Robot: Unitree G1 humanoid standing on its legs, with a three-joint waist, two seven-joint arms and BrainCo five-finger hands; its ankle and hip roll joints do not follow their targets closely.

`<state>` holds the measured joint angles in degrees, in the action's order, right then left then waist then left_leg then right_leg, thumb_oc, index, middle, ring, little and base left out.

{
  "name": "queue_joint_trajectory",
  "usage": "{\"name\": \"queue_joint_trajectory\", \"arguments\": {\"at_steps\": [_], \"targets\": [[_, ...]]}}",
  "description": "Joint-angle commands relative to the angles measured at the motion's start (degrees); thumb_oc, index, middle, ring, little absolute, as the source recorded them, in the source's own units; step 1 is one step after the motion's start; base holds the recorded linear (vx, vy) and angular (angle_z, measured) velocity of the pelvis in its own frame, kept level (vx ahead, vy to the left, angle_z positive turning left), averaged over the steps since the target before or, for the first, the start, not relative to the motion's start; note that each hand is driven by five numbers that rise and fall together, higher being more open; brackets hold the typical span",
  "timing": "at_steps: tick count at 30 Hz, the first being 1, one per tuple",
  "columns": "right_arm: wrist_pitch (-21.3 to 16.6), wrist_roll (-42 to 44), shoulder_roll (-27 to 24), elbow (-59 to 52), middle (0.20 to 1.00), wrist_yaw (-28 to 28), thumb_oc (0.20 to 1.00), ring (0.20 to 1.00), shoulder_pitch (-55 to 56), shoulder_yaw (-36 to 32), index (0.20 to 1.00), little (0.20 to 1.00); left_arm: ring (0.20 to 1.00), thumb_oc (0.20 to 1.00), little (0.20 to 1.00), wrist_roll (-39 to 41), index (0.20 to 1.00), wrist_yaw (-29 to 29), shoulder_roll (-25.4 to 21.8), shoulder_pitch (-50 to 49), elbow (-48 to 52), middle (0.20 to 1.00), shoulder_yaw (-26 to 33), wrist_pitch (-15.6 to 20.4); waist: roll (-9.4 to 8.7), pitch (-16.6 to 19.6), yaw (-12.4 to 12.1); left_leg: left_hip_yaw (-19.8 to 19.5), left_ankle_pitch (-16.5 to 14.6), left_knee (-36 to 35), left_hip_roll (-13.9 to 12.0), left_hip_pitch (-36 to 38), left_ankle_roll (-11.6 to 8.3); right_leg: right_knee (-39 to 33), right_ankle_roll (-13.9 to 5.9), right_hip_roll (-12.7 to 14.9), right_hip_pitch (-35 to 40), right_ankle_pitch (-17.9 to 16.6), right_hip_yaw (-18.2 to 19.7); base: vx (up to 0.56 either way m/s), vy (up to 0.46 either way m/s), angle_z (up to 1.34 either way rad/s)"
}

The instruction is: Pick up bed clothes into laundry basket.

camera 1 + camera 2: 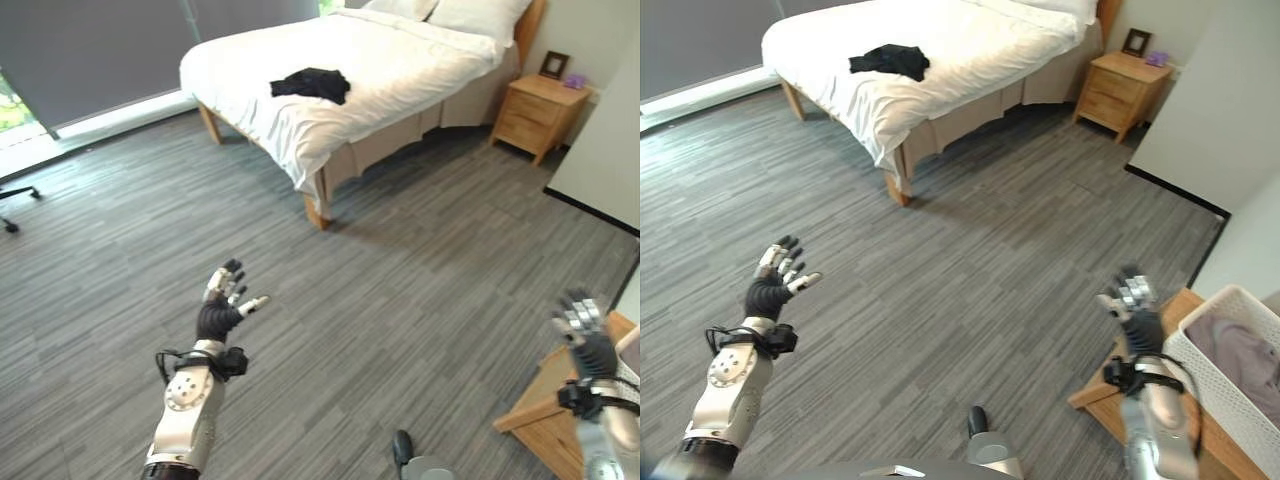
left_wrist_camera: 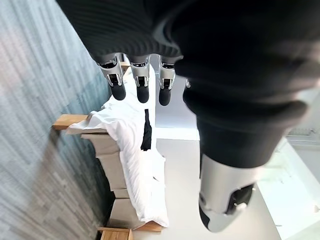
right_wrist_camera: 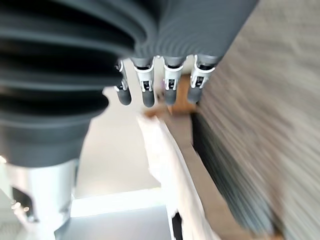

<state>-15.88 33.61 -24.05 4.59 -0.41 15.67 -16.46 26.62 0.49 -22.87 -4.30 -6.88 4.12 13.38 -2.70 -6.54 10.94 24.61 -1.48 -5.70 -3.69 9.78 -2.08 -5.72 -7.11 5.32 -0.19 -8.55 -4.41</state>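
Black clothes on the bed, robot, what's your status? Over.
Left hand and right hand open, holding nothing. Crumpled black clothes lying on white wooden-framed bed, untouched. White mesh laundry basket by right hand. Grey plank floor between.

We are seeing a light wooden nightstand with drawers [image 1: 540, 115] standing just beside the white-sheeted wooden bed [image 1: 400, 60]. A small dark picture frame [image 1: 554, 64] and a little purple object [image 1: 575, 80] are resting on it. Grey wood-pattern flooring [image 1: 400, 300] is lying all around.
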Motion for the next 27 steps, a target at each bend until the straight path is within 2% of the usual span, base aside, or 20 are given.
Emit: {"name": "queue_joint_trajectory", "arguments": {"at_steps": [1, 4, 6, 11, 12, 13, 14, 15, 16, 17, 18, 19, 20, 21, 22, 23, 24, 25, 26, 27], "targets": [[-4.66, -1.20, -0.65, -2.44, 1.000, -0.50, 1.000, 1.000, -2.31, 0.23, 1.000, 1.000, 1.000, 1.000, 1.000, -0.16, 1.000, -0.39, -2.46, 3.14, 2.48, 1.000, -0.92, 3.12, -1.27, 0.25, 0.03, 5.10, -2.28, 0.70, -4.02, 1.78, -1.77, 3.46, -4.00, 4.45, 1.09, 3.97, -1.28, 0.08, -0.079, -0.06], [-4.52, -2.39, -0.99, -2.71, 1.000, 0.14, 1.000, 1.000, -1.65, 0.28, 1.000, 1.000, 1.000, 1.000, 1.000, -0.92, 1.000, -1.00, -2.25, 3.48, 1.94, 1.000, -2.01, 2.94, -1.08, 0.49, 0.29, 5.67, -2.08, 0.70, -4.28, 2.57, -1.84, 4.49, -3.85, 4.24, 1.40, 4.81, -1.84, 0.02, -0.056, -0.03], [-4.30, -3.04, -1.12, -2.56, 1.000, 0.69, 1.000, 1.000, -1.63, 1.43, 1.000, 1.000, 1.000, 1.000, 1.000, -1.01, 1.000, -0.92, -2.76, 5.17, 2.15, 1.000, -2.46, 3.39, -0.51, -0.24, 0.69, 5.94, -1.46, 0.70, -5.10, 2.80, -2.11, 8.63, -3.40, 3.65, 0.11, 6.75, -1.76, 0.00, -0.094, -0.05], [-4.65, -1.50, -1.13, -2.74, 1.000, 2.01, 1.000, 1.000, -1.68, 2.73, 1.000, 1.000, 1.000, 1.000, 1.000, -0.82, 1.000, -0.31, -2.88, 6.24, 2.37, 1.000, -1.97, 4.07, 0.05, -0.86, 0.99, 6.16, -0.51, 1.40, -6.73, 4.48, -3.27, 10.48, -1.57, 1.94, 0.33, 9.67, -1.09, 0.08, -0.134, 0.01], [-4.82, -0.92, -1.45, -3.10, 1.000, 2.59, 1.000, 1.000, -2.01, 3.18, 1.000, 1.000, 1.000, 1.000, 1.000, -0.62, 1.000, -0.20, -2.92, 6.43, 2.43, 1.000, -1.73, 4.27, -0.07, -1.25, 0.73, 4.68, -3.11, 7.95, -8.09, 3.00, -4.17, 10.58, -1.12, 1.49, 1.30, 11.51, -0.34, 0.09, -0.318, -0.07], [-5.19, 0.22, -2.64, -3.81, 1.000, 3.82, 1.000, 1.000, -2.58, 4.67, 1.000, 1.000, 1.000, 1.000, 1.000, 1.44, 1.000, -0.23, -2.21, 7.07, 2.20, 1.000, -2.24, 4.66, -1.32, -3.87, -0.98, 1.95, -0.56, 23.13, -12.39, -3.75, -5.87, 10.90, 1.71, 0.41, 2.90, 13.11, 0.44, 0.09, -0.333, -0.07], [-5.26, 0.30, -2.66, -3.68, 1.000, 3.89, 1.000, 1.000, -2.71, 4.62, 1.000, 1.000, 1.000, 1.000, 1.000, 1.51, 1.000, -0.27, -2.23, 7.23, 2.10, 1.000, -2.26, 4.70, -0.94, -3.90, -0.70, 1.26, -1.07, 24.67, -13.29, -4.78, -6.22, 10.95, 2.00, -0.13, 2.77, 13.20, 0.05, -0.05, -0.363, -0.14], [-5.32, 0.28, -3.40, -4.09, 1.000, 4.01, 1.000, 1.000, -2.96, 5.37, 1.000, 1.000, 1.000, 1.000, 1.000, 3.07, 1.000, 0.14, -1.30, 7.81, 1.93, 1.000, -3.14, 4.65, -1.87, -5.18, -1.63, 0.28, 3.51, 29.39, -14.66, -7.59, -6.06, 10.83, 3.65, -0.51, 3.40, 12.98, -0.03, -0.04, -0.234, 0.15], [-5.44, 0.52, -4.73, -4.42, 1.000, 3.30, 1.000, 1.000, -4.28, 6.09, 1.000, 1.000, 1.000, 1.000, 1.000, 6.79, 1.000, -0.40, 0.40, 9.90, 0.29, 1.000, -6.26, 4.71, -2.77, -7.32, -3.30, -6.34, 5.42, 36.04, -13.32, -13.74, -6.46, 11.36, 5.35, -0.34, 4.79, 14.35, 0.35, -0.04, -0.217, 0.25], [-5.45, 0.53, -4.71, -4.39, 1.000, 3.30, 1.000, 1.000, -4.35, 6.04, 1.000, 1.000, 1.000, 1.000, 1.000, 6.83, 1.000, -0.43, 0.38, 10.05, 0.18, 1.000, -6.29, 4.77, -2.82, -7.08, -3.10, -6.51, 5.68, 35.92, -13.15, -14.19, -6.34, 11.27, 5.34, -0.22, 4.48, 14.19, 0.15, 0.08, -0.116, 0.32], [-5.49, 1.16, -4.80, -4.79, 1.000, 3.12, 1.000, 1.000, -4.63, 6.21, 1.000, 1.000, 1.000, 1.000, 1.000, 8.73, 1.000, -1.06, 1.65, 10.83, -0.71, 1.000, -7.99, 4.29, -3.00, -7.17, -2.96, -4.78, 4.70, 32.96, -13.72, -16.61, -5.79, 10.73, 4.94, 0.53, 5.82, 14.96, -0.69, 0.25, 0.051, 0.18], [-5.52, 0.67, -5.49, -5.38, 1.000, 2.92, 1.000, 1.000, -4.94, 5.70, 1.000, 1.000, 1.000, 1.000, 1.000, 8.03, 1.000, -1.39, 1.93, 11.20, -1.29, 1.000, -9.22, 3.76, -2.26, -6.60, -3.04, -2.40, 4.25, 24.68, -13.25, -17.97, -5.08, 9.69, 3.81, 1.62, 7.18, 15.39, -0.69, 0.26, 0.054, 0.28], [-5.51, 0.66, -5.49, -5.40, 1.000, 2.91, 1.000, 1.000, -4.92, 5.68, 1.000, 1.000, 1.000, 1.000, 1.000, 8.02, 1.000, -1.37, 1.95, 11.20, -1.30, 1.000, -9.25, 3.77, -2.39, -6.58, -3.09, -2.23, 4.42, 24.27, -13.00, -17.71, -5.02, 9.66, 3.75, 1.82, 7.21, 15.39, -0.64, 0.39, 0.207, 0.37], [-6.18, -1.20, -7.18, -5.43, 1.000, 1.66, 1.000, 1.000, -6.02, 5.99, 1.000, 1.000, 1.000, 1.000, 1.000, 7.54, 1.000, -0.58, 2.36, 11.92, -1.94, 1.000, -10.07, 4.16, -0.27, -6.86, -3.27, -1.36, 11.06, 10.64, -13.63, -18.76, -6.05, 9.71, 2.70, 1.92, 7.68, 16.19, -1.00, 0.33, 0.196, 0.06], [-6.24, -1.98, -8.06, -5.06, 1.000, 1.09, 1.000, 1.000, -7.12, 6.80, 1.000, 1.000, 1.000, 1.000, 1.000, 7.33, 1.000, 0.09, 2.43, 12.67, -2.82, 1.000, -10.28, 4.52, 0.21, -7.06, -3.47, -2.57, 12.38, 5.89, -12.86, -19.12, -5.89, 9.93, 2.30, 2.44, 8.08, 16.67, -0.97, 0.32, 0.195, -0.09], [-6.27, -1.99, -8.10, -4.99, 1.000, 1.06, 1.000, 1.000, -7.23, 6.85, 1.000, 1.000, 1.000, 1.000, 1.000, 7.33, 1.000, 0.09, 2.45, 12.74, -2.88, 1.000, -10.24, 4.56, 0.15, -7.10, -3.30, -2.61, 12.63, 5.45, -12.63, -18.93, -5.85, 9.98, 2.25, 2.56, 8.14, 16.75, -1.11, 0.42, 0.148, 0.07], [-6.24, -3.42, -8.89, -4.26, 1.000, -0.34, 1.000, 1.000, -9.38, 8.35, 1.000, 1.000, 1.000, 1.000, 1.000, 6.53, 1.000, 1.70, 2.38, 13.10, -3.75, 1.000, -9.58, 5.49, 1.20, -6.47, -3.99, -4.27, 13.60, 1.92, -12.69, -20.48, -6.21, 9.65, 1.29, 3.55, 10.04, 17.46, -1.02, 0.31, 0.094, 0.23], [-6.25, -3.45, -8.90, -4.22, 1.000, -0.39, 1.000, 1.000, -9.44, 8.45, 1.000, 1.000, 1.000, 1.000, 1.000, 6.51, 1.000, 1.71, 2.37, 13.07, -3.78, 1.000, -9.53, 5.53, 0.96, -6.58, -3.78, -4.34, 13.49, 1.93, -12.41, -20.26, -6.26, 9.67, 1.23, 3.81, 10.36, 17.68, -1.20, 0.50, 0.135, 0.20], [-5.71, -3.32, -8.47, -4.40, 1.000, -0.05, 1.000, 1.000, -9.75, 8.91, 1.000, 1.000, 1.000, 1.000, 1.000, 6.64, 1.000, 1.76, 1.96, 12.31, -3.36, 1.000, -8.45, 5.76, 1.55, -5.15, -3.56, -2.24, 12.78, 2.37, -12.40, -18.54, -6.06, 9.32, 0.64, 3.91, 11.65, 18.45, -0.46, 0.45, 0.101, -0.12], [-5.65, -3.04, -7.84, -4.18, 1.000, 0.16, 1.000, 1.000, -9.74, 8.95, 1.000, 1.000, 1.000, 1.000, 1.000, 5.82, 1.000, 2.12, 1.83, 12.02, -3.51, 1.000, -8.11, 5.87, 1.98, -4.11, -3.90, -0.77, 13.40, 3.90, -12.14, -18.35, -5.90, 8.93, 0.03, 4.80, 13.62, 18.97, -0.46, 0.64, 0.162, -0.24]]}}
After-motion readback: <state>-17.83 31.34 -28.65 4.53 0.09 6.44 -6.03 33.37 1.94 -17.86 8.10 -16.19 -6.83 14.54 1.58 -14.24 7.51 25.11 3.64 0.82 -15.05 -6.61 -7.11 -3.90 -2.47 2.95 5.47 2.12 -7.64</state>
